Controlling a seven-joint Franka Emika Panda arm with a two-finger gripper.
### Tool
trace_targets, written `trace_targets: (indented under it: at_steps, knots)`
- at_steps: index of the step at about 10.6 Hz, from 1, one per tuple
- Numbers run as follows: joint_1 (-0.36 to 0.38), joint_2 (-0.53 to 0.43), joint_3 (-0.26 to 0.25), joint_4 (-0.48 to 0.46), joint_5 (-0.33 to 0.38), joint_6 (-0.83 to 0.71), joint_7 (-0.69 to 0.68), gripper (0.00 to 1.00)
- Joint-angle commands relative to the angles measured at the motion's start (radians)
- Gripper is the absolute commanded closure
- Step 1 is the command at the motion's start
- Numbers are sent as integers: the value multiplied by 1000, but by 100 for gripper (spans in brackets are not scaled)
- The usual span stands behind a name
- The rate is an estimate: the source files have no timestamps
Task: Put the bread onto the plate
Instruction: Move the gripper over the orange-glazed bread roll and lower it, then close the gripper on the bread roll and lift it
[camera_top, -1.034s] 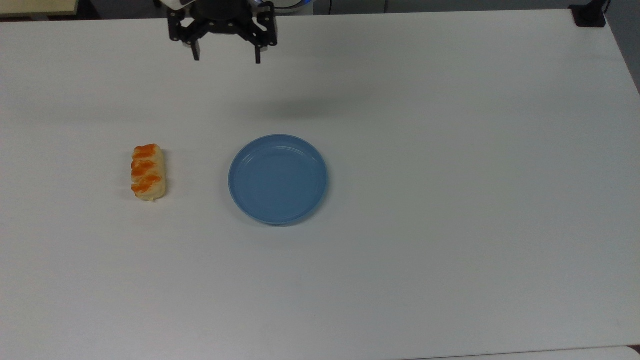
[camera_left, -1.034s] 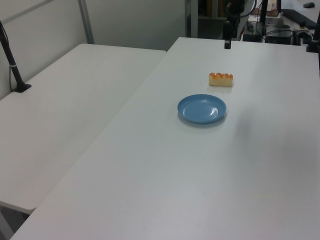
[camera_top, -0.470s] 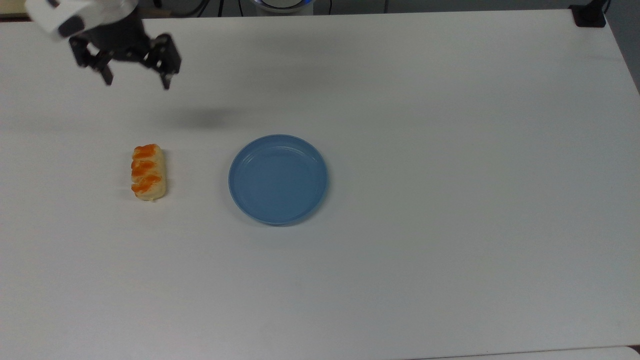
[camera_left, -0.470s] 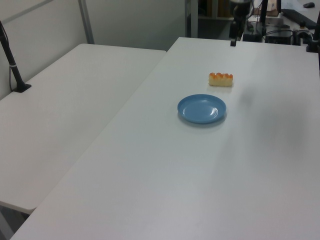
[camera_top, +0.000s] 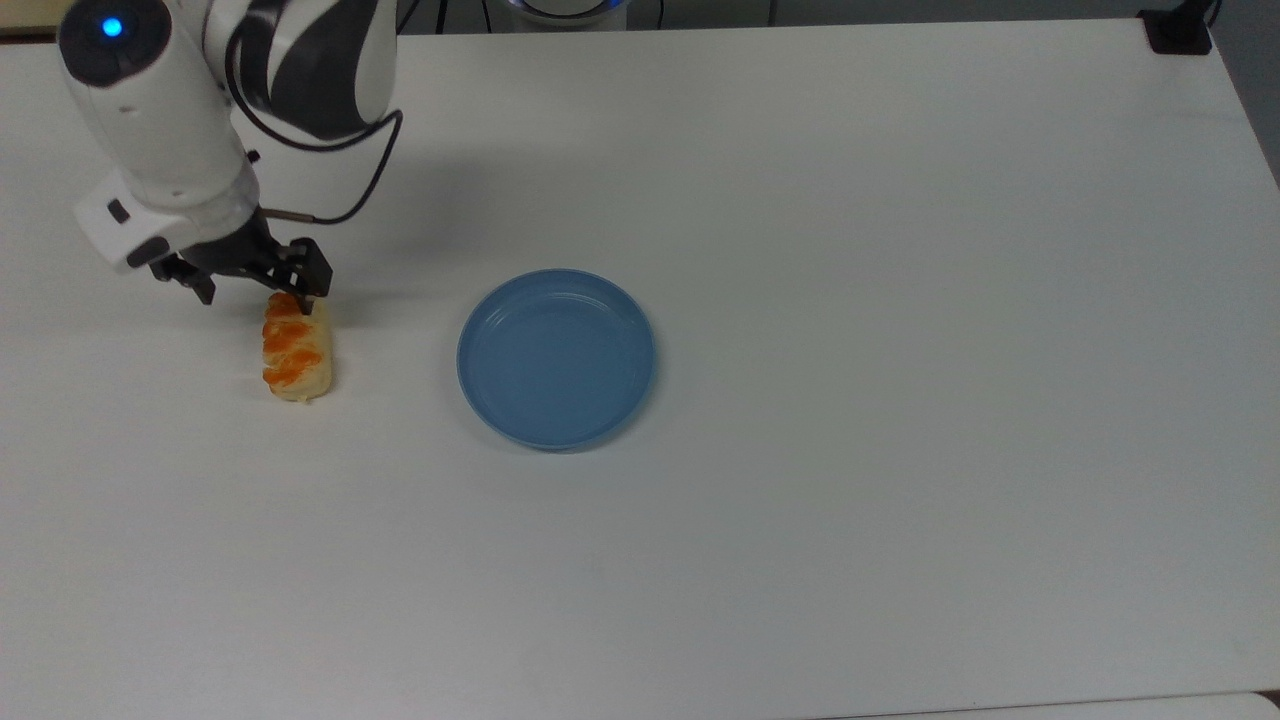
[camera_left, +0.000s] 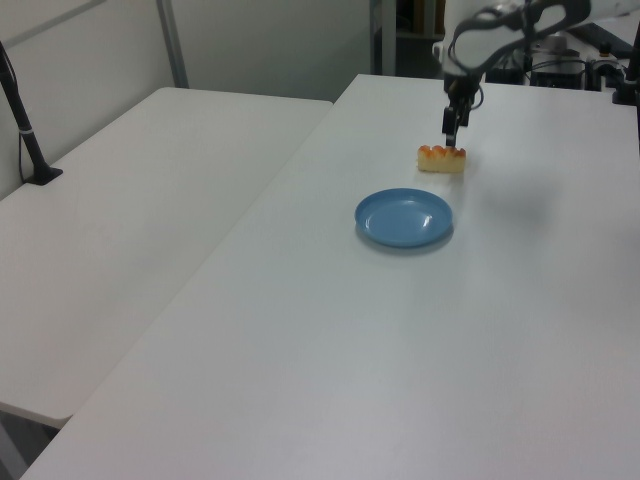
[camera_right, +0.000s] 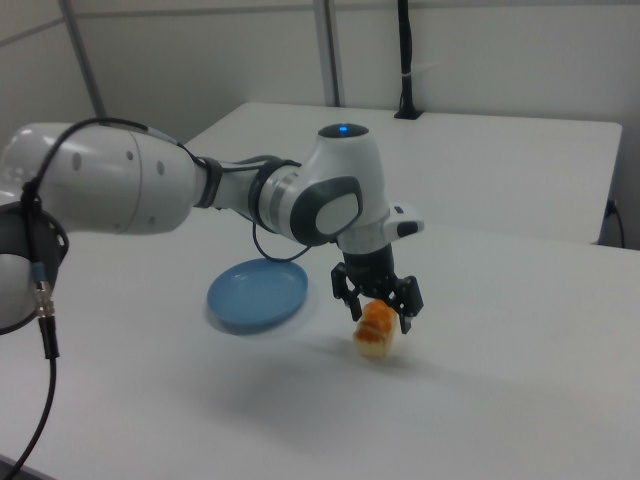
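The bread (camera_top: 296, 345) lies on the white table, left of the plate (camera_top: 556, 358) in the top view. It is a small oblong bun with orange glazed segments. The round blue plate holds nothing. My gripper (camera_top: 258, 292) hangs open just over the bread's far end, its two black fingers spread wider than the bun. The left view has the gripper (camera_left: 451, 130) directly above the bread (camera_left: 441, 158), behind the plate (camera_left: 403, 217). From the right view, the gripper (camera_right: 380, 312) straddles the top of the bread (camera_right: 374, 338), with the plate (camera_right: 258, 293) to its left.
The white arm (camera_top: 170, 120) reaches in from the top view's upper left. A black clamp (camera_top: 1180, 30) sits at the table's far right corner. A second white table (camera_left: 120, 200) with a black post (camera_left: 25, 120) adjoins on the left view's left.
The gripper has swung from the table's far edge toward the bread and come down over its far end, staying open. Bread and plate have not moved.
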Motion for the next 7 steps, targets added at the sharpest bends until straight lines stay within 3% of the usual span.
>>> trace_targets:
  at_steps: [1, 3, 4, 7]
  knots:
    - [9, 35, 3, 11, 6, 54, -18, 0]
    - [9, 62, 5, 8, 7, 103, -12, 0]
    - [9, 63, 5, 6, 7, 103, -20, 6]
    - [17, 61, 11, 3, 9, 103, -11, 59]
